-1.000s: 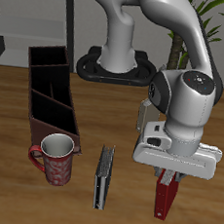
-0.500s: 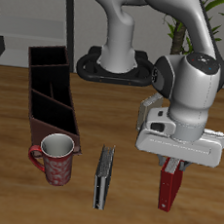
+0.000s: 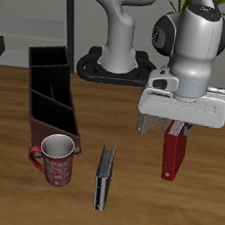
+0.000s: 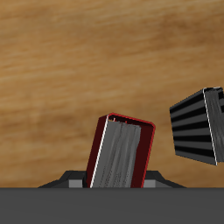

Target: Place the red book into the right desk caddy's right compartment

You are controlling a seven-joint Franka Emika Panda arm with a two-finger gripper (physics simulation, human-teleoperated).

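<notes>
Gripper (image 3: 176, 131) clamped on red book (image 3: 171, 155), hung upright clear of table, well apart from right desk caddy (image 3: 50, 93), ready for carry.

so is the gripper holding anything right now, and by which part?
Yes: the gripper holds the red book by its upper end. The book hangs upright, lifted off the table.

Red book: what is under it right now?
The red book hangs upright from the claw. The wrist view shows bare wooden table beneath it, with the dark grey book off to one side.
</notes>
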